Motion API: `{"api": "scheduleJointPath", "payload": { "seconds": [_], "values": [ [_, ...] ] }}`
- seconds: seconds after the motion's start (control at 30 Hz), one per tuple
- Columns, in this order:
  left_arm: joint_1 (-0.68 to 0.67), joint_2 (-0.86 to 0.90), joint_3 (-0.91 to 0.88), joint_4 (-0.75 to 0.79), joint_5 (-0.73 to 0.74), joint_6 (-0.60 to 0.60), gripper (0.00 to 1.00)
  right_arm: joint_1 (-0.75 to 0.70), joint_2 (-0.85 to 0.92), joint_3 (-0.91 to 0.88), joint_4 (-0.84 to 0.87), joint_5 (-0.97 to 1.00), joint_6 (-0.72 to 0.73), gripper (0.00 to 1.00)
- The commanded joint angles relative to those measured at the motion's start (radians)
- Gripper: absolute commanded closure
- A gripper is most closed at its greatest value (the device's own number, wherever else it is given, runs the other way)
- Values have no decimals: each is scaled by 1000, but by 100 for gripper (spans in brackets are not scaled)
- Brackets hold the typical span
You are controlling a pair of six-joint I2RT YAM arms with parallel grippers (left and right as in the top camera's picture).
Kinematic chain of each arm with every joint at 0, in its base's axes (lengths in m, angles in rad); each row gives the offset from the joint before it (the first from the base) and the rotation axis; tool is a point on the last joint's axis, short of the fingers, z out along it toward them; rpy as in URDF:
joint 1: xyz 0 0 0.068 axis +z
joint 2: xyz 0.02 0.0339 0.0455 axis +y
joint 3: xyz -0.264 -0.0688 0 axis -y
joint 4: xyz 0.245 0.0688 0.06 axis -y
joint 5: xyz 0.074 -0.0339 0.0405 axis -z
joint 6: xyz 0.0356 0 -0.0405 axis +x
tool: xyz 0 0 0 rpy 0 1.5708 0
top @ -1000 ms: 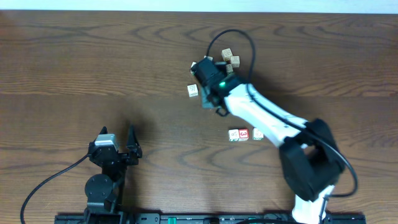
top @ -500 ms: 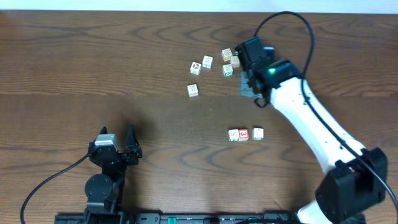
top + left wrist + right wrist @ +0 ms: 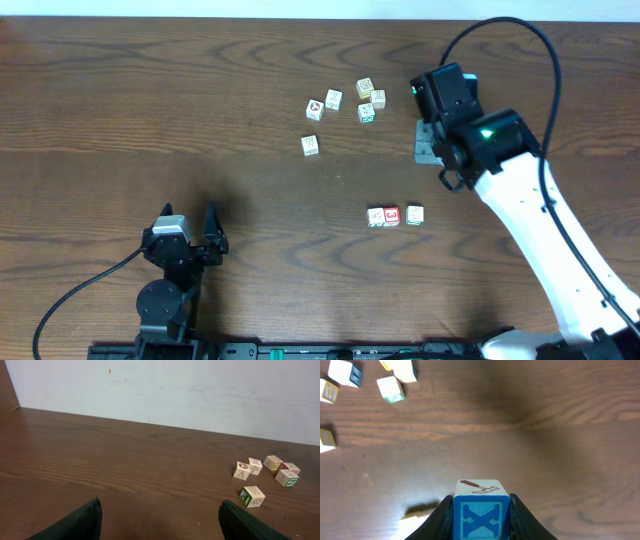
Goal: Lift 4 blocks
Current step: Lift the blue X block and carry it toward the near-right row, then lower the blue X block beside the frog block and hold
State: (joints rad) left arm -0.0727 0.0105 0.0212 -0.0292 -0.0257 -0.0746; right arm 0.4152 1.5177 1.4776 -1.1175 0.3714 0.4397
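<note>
In the right wrist view a blue-faced block (image 3: 481, 516) with a dark blue X and a hammer picture on top sits between the fingers of my right gripper (image 3: 481, 506), which is shut on it, above the table. Overhead, that gripper (image 3: 430, 140) hangs right of the loose cluster and hides the block. A row of three blocks lies on the table: a white one (image 3: 376, 216), a red-faced one (image 3: 392, 215) and another white one (image 3: 414, 214). My left gripper (image 3: 189, 228) rests open near the front left with nothing between its fingers (image 3: 75, 522).
Several pale cubes lie in a loose cluster (image 3: 365, 100) at the back, with one apart (image 3: 310, 145); the left wrist view has them at its right (image 3: 251, 496). A pale wall (image 3: 160, 390) runs behind the table's far edge.
My right arm has swung to the right, off the cluster of pale cubes, carrying the blue block; two cubes it covered now show. The left arm has not moved.
</note>
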Motion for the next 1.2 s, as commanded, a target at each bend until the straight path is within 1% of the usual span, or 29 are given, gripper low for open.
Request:
{"api": "scheduleJointPath", "payload": {
  "seconds": [0.0, 0.2, 0.57, 0.77, 0.9, 0.97, 1.03, 1.07, 1.17],
  "values": [
    [6, -5, -17, -41, -23, -1, 25, -6, -63, 20, -39, 38, -10, 92],
    [6, -5, -17, -41, -23, -1, 25, -6, -157, 20, -100, 50, -4, 91],
    [6, -5, -17, -41, -23, -1, 25, -4, -366, 2, -246, 50, 62, 91],
    [6, -5, -17, -41, -23, -1, 25, -4, -478, -83, -255, 51, 96, 92],
    [6, -5, -17, -41, -23, -1, 25, -4, -546, -217, -169, 62, 106, 85],
    [6, -5, -17, -41, -23, -1, 25, -4, -568, -309, -71, 55, 106, 81],
    [6, -5, -17, -41, -23, -1, 25, -4, -571, -379, 13, 42, 106, 79],
    [6, -5, -17, -41, -23, -1, 25, -4, -564, -449, 98, 42, 106, 77],
    [6, -5, -17, -41, -23, -1, 25, -4, -532, -543, 194, 39, 106, 78]
  ]
}}
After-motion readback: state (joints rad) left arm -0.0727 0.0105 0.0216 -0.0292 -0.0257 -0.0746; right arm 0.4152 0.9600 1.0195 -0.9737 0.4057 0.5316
